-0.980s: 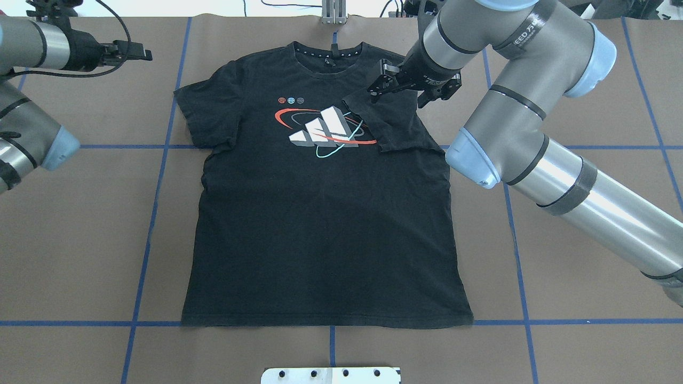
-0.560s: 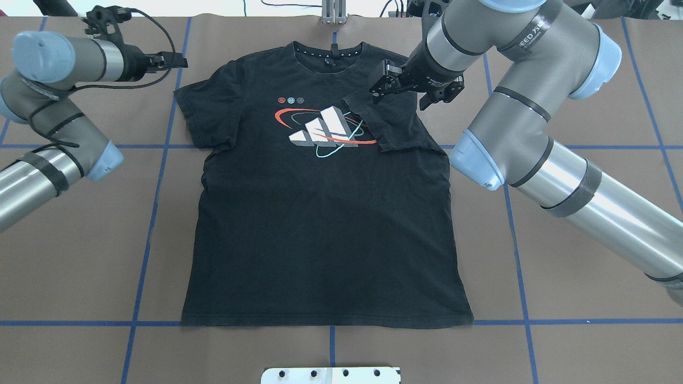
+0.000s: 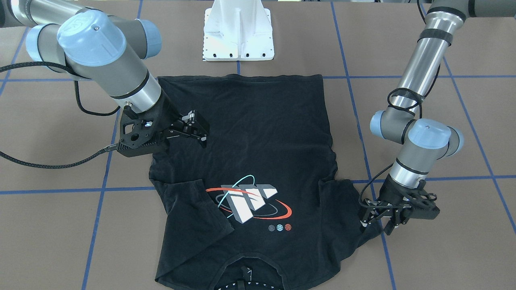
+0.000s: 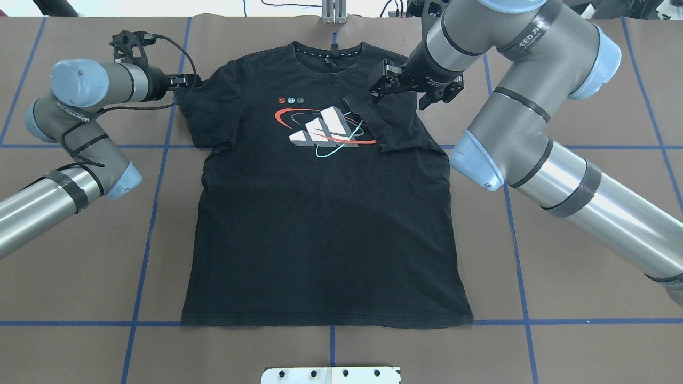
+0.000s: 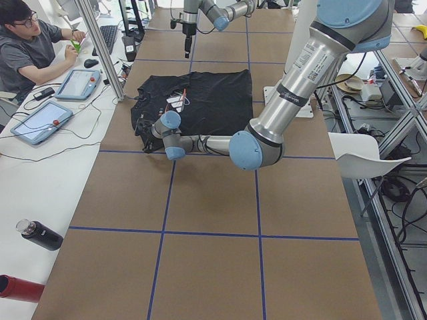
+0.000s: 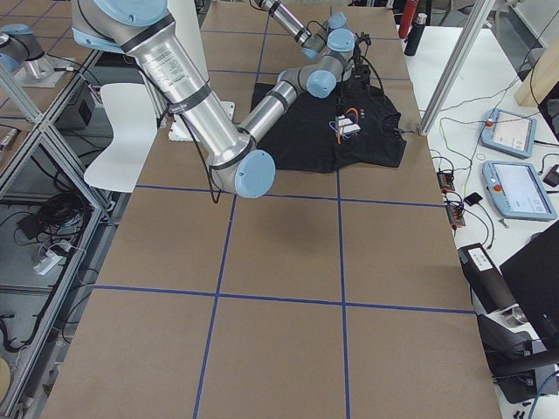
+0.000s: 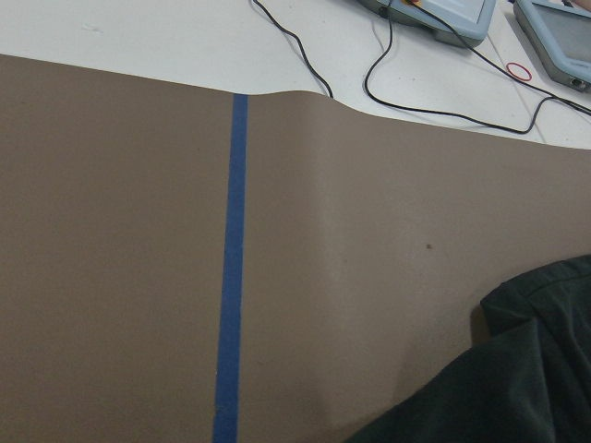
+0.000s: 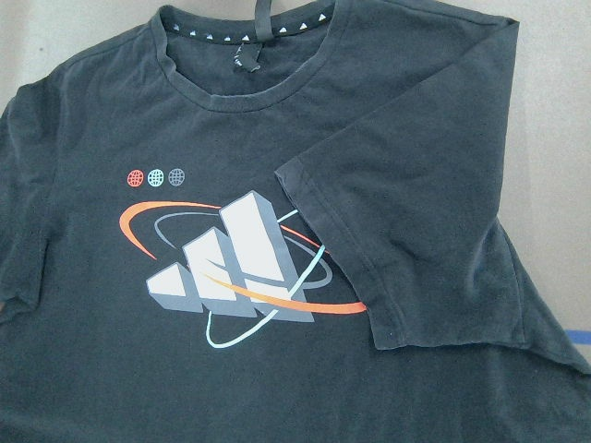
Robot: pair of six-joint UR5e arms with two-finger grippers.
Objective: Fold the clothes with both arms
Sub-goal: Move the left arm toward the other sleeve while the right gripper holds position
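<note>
The black T-shirt [image 4: 325, 224] lies flat on the brown table, logo [image 4: 325, 128] up, collar at the far edge. One sleeve [image 4: 395, 125] is folded inward and lies on the chest beside the logo. My right gripper [image 4: 376, 90] hovers well above that folded sleeve [image 3: 193, 217], open and holding nothing. The other sleeve [image 4: 205, 114] lies spread out flat. My left gripper [image 4: 188, 81] sits at that sleeve's outer edge [image 3: 342, 201], and in the front view this gripper [image 3: 377, 223] shows its fingers apart. The left wrist view holds table, a corner of the shirt [image 7: 517, 369] and part of the side desk with tablets.
Blue tape lines [image 4: 155, 213] grid the brown table cover. The white pedestal base [image 3: 238, 36] stands at the near edge behind the shirt's hem. A person [image 5: 33, 47] sits at a side desk with tablets [image 6: 515, 175], and bottles [image 5: 40, 235] lie there too.
The left arm has swung in from the table's far left, bringing its gripper to the spread sleeve's edge. The right gripper has stayed above the folded sleeve.
</note>
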